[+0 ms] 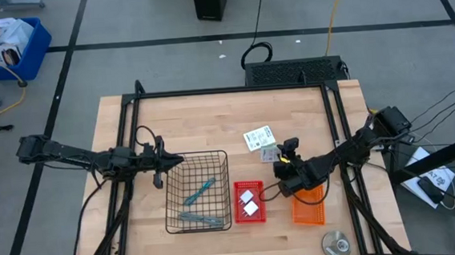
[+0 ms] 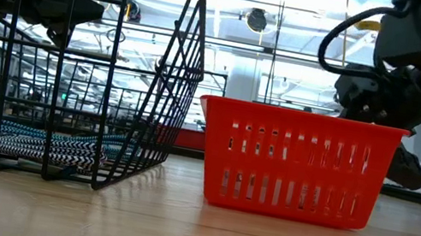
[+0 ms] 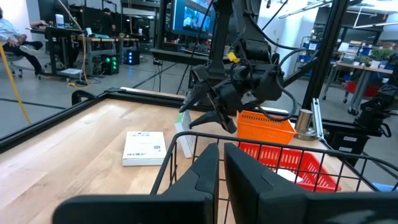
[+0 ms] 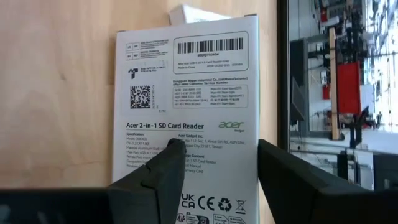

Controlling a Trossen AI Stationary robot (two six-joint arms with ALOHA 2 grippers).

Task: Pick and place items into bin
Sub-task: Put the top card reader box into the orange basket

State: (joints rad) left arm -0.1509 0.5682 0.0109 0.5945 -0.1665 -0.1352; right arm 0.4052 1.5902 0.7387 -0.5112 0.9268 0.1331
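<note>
a flat white card pack (image 4: 186, 118) lay on the wooden table (image 1: 211, 120), near the back and to the right of the middle, with a second card pack (image 1: 258, 137) just beside it. the right gripper (image 4: 214, 177) hung right over the first pack with its two fingers apart on each side of it, and nothing was gripped yet. to do this step well, it looked best to come straight down, keep the pack in the middle of the gap, and squeeze the edges softly so it would not slip or tip. the teal and grey tools (image 1: 199, 192) already lay in the black wire basket (image 1: 193, 158), and two white blocks (image 1: 249, 203) sat in the red bin (image 1: 248, 185). the left gripper (image 1: 177, 158) waited at the wire basket's rim, pinched tight with nothing in it.
</note>
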